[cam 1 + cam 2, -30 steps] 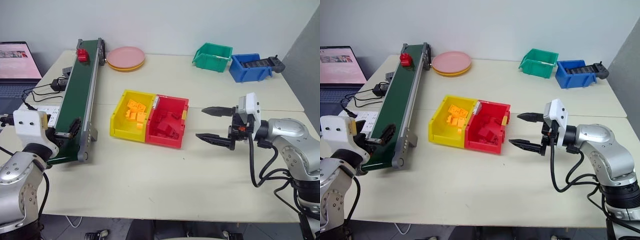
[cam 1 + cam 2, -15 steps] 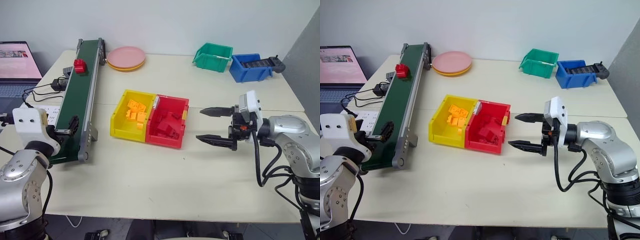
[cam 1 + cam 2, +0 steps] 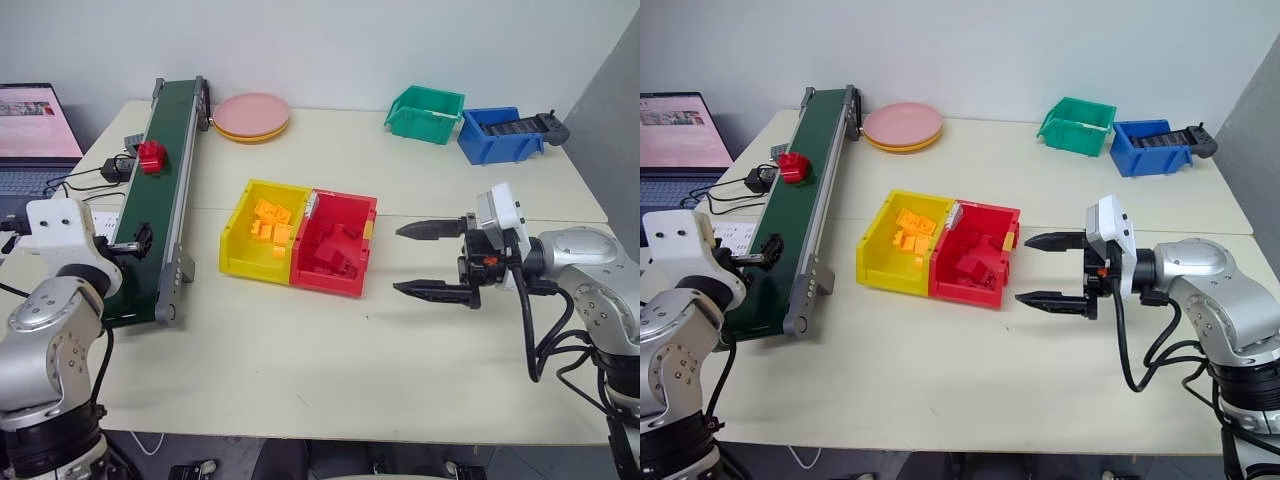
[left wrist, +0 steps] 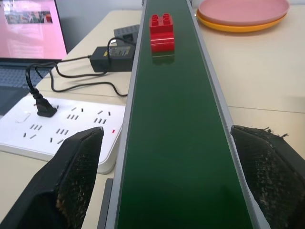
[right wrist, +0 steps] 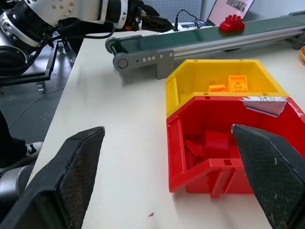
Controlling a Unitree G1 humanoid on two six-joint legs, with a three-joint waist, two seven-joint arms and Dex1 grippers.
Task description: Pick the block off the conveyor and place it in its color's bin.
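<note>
Two black textured fingers point(image 5: 71, 176) of the right gripper were spread wide apart. Between them, a red open-topped plastic bin point(image 5: 190, 162) holding red bricks was seen touching a matching yellow plastic bin point(image 5: 183, 78) holding orange-yellow bricks. Beyond these, a small red plastic toy brick point(image 5: 231, 23) rested on the long dark-green conveyor belt point(image 5: 200, 36).

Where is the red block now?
In the left eye view, the red block rides the conveyor on the table's left side, near the black adapter.

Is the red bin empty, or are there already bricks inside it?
Not empty. The red bin already holds several red bricks on its floor, seen in the right wrist view and the head views.
</note>
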